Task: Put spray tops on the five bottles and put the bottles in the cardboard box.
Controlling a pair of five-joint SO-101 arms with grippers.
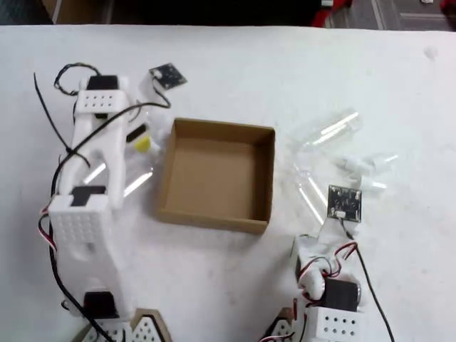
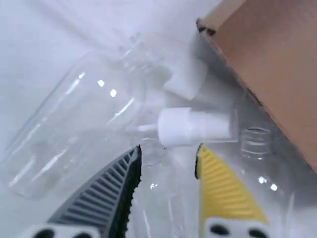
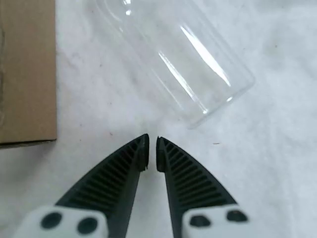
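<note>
Looks like the capping step, barely begun, with the cardboard box (image 1: 214, 214) empty at mid-table. Left of the box: left gripper (image 2: 166, 153) spread open over heaped clear bottles (image 2: 74, 119), a white spray top (image 2: 190, 128) just past its tips, ungrasped. Right of the box: right gripper (image 3: 152, 146) pinched together on nothing, near a lying bottle (image 3: 183, 54). Next, probably: closing squarely on the spray top, then seating it on a bare neck (image 2: 255, 141).

A white, faintly flecked surface (image 3: 277, 163) spreads beneath and around the right pincer (image 3: 152, 153). Well beyond the left pincer (image 1: 140, 139), past the surface's far edge, lies a dark strip of floor (image 1: 214, 11). 1 small grey spot (image 1: 429, 52) marks the surface far beyond the right pincer.
</note>
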